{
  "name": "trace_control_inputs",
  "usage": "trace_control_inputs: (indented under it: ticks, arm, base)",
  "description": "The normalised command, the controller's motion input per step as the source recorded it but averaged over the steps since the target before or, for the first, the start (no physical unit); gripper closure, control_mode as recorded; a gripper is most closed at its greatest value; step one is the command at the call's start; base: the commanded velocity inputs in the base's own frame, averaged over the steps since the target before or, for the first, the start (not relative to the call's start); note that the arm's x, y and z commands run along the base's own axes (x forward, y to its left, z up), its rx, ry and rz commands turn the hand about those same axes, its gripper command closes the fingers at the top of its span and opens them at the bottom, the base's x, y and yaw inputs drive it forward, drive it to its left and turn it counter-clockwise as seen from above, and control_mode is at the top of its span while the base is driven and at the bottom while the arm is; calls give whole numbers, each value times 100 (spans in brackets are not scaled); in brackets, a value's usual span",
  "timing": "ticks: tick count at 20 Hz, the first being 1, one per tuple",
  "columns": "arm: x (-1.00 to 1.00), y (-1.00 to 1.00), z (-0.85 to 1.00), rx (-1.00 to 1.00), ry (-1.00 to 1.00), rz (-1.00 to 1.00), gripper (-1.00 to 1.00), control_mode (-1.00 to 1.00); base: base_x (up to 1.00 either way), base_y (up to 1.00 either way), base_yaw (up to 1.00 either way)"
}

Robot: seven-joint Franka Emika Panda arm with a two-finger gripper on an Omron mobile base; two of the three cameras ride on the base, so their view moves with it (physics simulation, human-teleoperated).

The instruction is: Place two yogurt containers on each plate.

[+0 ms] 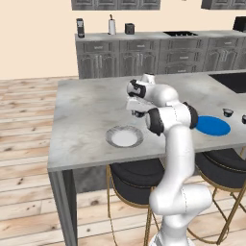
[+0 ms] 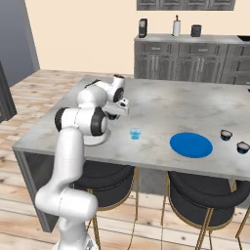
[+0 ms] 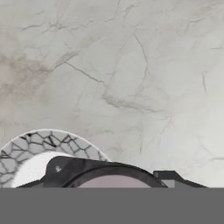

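While I watch from the hand camera, the fingers (image 3: 114,181) are closed on a dark yogurt cup (image 3: 111,175), raised above the worktop (image 3: 131,65). Just beyond and to one side of them lies the white plate (image 1: 124,137). Farther off sit a light blue cup (image 2: 135,133), the blue plate (image 2: 191,145) and two dark cups (image 2: 226,135).

The counter (image 1: 86,110) is pale grey marble veined with darker cracks. On it, the near plate (image 1: 124,137) is white with a grey crackle-patterned rim, and the far plate (image 2: 191,145) is solid bright blue. Between them stands a light blue yogurt cup (image 2: 135,133); beyond the blue plate sit two dark cups (image 2: 225,135) with pale tops.
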Motion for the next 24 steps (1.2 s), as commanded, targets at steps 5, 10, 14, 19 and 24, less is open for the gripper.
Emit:
trace_control_inputs:
  ticks: [5,10,14,19,24]
  arm:
    - [-100,5,44,-1,-8,0,100,-100]
    - [-79,35,12,-1,-1,0,100,-100]
    - [-13,43,21,-4,7,0,100,-100]
    - [1,53,-8,-7,0,0,100,-100]
    - [3,63,-31,-9,0,0,100,-100]
  base:
    - [0,0,0]
    - [0,0,0]
    - [0,0,0]
    - [0,0,0]
    - [0,0,0]
